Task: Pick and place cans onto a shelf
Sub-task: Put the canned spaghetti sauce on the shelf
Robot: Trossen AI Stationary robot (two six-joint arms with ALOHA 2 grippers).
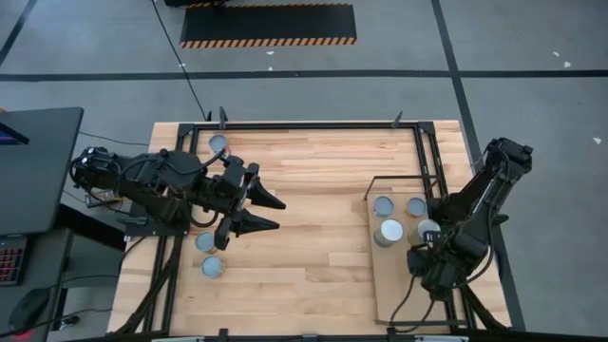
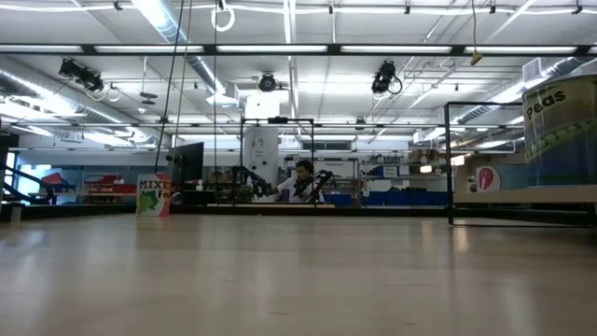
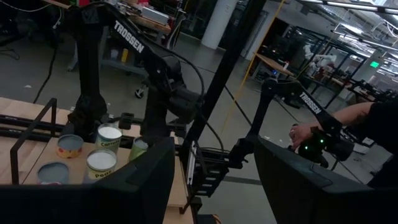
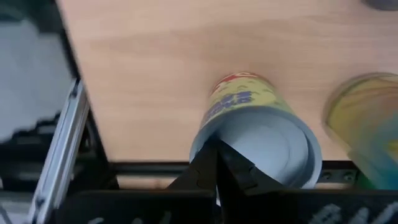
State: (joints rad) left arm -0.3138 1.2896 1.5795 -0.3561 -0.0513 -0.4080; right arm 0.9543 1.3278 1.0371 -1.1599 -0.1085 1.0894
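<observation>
Across the plank surface (image 1: 313, 237), four cans already stand on the shelf (image 1: 399, 285) at your right gripper (image 1: 429, 249), whose fingers are closed and empty, so next send your half-open, empty left gripper (image 1: 271, 213) down to the nearest loose can (image 1: 205, 241) beside it.

Bright, even light falls from ceiling strip lamps (image 2: 280, 49), so shadows on the table (image 1: 313, 180) stay soft; the can tops (image 1: 390, 229) glint; in the right wrist view the near can (image 4: 364, 124) is blurred and out of focus
</observation>
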